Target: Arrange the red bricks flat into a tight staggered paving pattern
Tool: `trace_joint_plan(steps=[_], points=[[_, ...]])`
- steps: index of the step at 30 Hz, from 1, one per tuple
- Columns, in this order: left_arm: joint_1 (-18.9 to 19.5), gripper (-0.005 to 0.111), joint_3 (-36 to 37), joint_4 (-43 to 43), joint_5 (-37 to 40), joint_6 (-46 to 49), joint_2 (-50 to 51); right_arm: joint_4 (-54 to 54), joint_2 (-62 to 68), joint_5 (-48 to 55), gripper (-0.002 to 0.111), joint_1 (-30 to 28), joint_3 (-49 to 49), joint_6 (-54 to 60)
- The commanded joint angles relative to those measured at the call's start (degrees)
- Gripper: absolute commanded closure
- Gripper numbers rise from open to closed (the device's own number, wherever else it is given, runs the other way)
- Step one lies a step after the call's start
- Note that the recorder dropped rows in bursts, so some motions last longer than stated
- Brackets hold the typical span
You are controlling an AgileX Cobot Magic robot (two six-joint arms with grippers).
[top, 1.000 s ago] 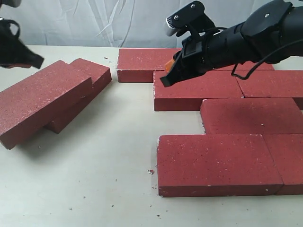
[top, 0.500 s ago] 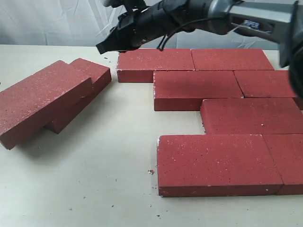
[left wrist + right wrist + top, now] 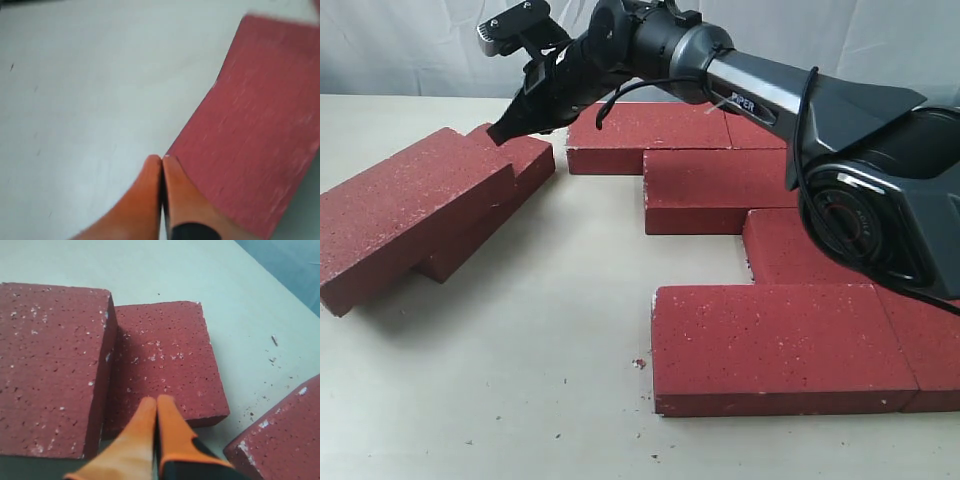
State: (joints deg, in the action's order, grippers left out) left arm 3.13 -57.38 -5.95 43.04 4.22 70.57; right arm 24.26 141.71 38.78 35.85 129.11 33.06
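Our right tool (image 3: 506, 131), its orange fingers (image 3: 145, 415) clenched on nothing, sits at the far end of the lower brick (image 3: 532, 155) of a loose pair on the left of the desk (image 3: 520, 350). Whether it touches, we cannot tell. The upper brick (image 3: 410, 210) leans tilted across the lower one. The laid bricks (image 3: 735, 185) lie staggered to the right. Our left tool (image 3: 161, 161) is clenched too, beside a blurred brick (image 3: 255, 130). Half a second ago the right tool was higher, nearer the back row.
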Motion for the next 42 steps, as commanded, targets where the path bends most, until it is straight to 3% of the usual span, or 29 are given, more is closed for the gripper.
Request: trace_joint_plan(steps=[1,9,17,42], points=[[0.4,0.107,-1.2,-12.1,15.2,-9.7,1.3,-0.6,0.5,-1.2,0.109,-0.2,0.4,-0.2],[0.4,0.107,2.5,-5.1,26.3,-8.5,2.9,0.3,2.9,-3.7,0.109,0.2,0.4,1.9],[0.4,0.107,9.5,2.4,14.6,-6.3,8.7,0.7,3.8,-5.4,0.109,2.1,0.4,6.2],[0.4,0.107,8.3,8.1,7.0,0.8,13.1,7.2,2.6,2.7,0.109,3.6,0.4,16.1]])
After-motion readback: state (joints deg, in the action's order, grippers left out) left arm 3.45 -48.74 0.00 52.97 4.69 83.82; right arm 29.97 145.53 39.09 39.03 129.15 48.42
